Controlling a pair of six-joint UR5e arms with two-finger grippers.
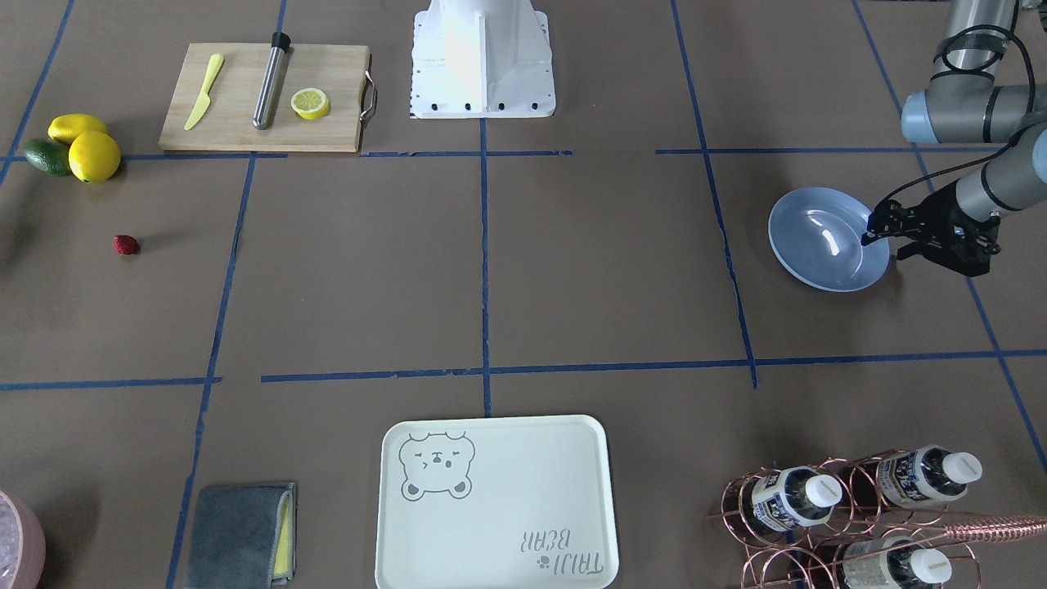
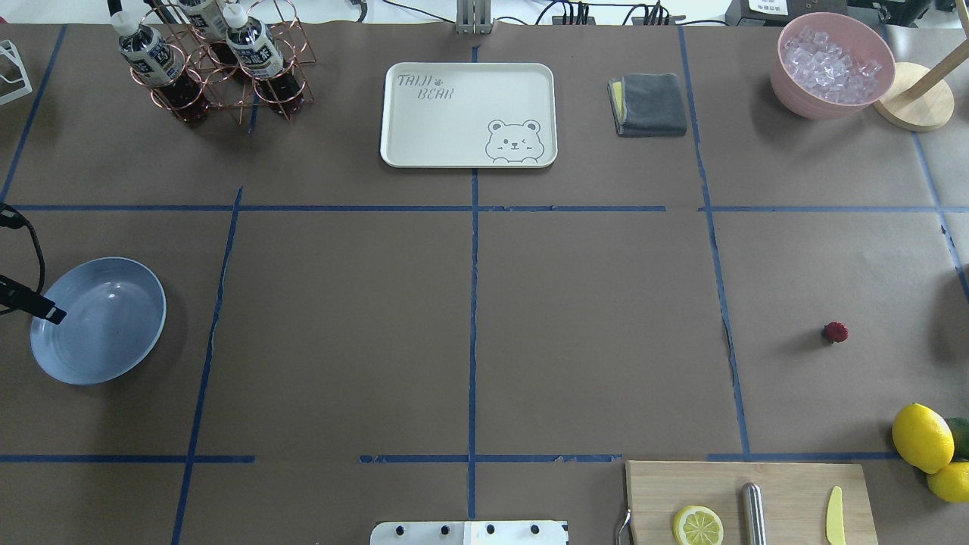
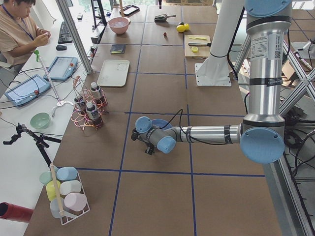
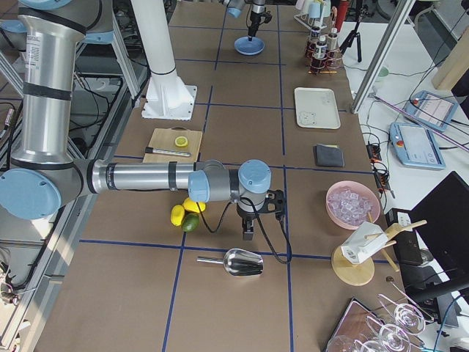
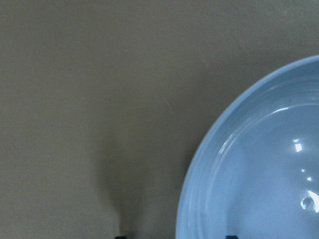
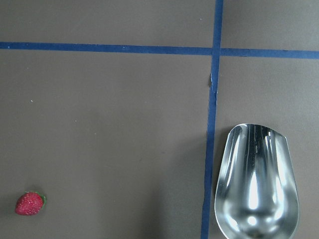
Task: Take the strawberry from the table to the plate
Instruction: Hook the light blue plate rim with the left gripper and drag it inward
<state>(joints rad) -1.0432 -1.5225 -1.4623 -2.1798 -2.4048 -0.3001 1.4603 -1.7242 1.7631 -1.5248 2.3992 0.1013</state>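
Spanning every view, the table [image 1: 572, 270] is brown paper crossed by blue tape lines. The left arm [image 3: 211, 133] reaches out low over the table's left end, and the right arm [image 4: 139, 177] stretches over its right end. The cream tray [image 2: 454, 129] with a bear print lies at the middle of the edge far from the robot. The wooden board [image 1: 237, 123], bearing a yellow knife, a steel tube and a lemon half, lies beside the robot's base on its right. A copper rack [image 2: 212, 68] of bottles stands at the far left and a pink bowl [image 2: 795, 98] of ice at the far right, with a folded grey cloth [image 2: 651, 104] between bowl and tray. The plate [image 2: 113, 333], light blue and glossy, sits on the table at the robot's left. The left gripper [image 1: 882, 244] hangs at the plate's outer rim with its fingers spread apart; in the wrist view the rim runs between the two tips. The right gripper [image 4: 248, 233] points down over the table near a steel scoop [image 6: 256, 184]; whether its fingers are spread or closed I cannot tell. Two lemons [image 1: 94, 155] and an avocado [image 1: 45, 155] huddle together at the right edge. The strawberry [image 2: 836, 331] lies alone on the table on the robot's right, near the lemons but not touching them, well apart from the plate, with a tape line between it and the scoop
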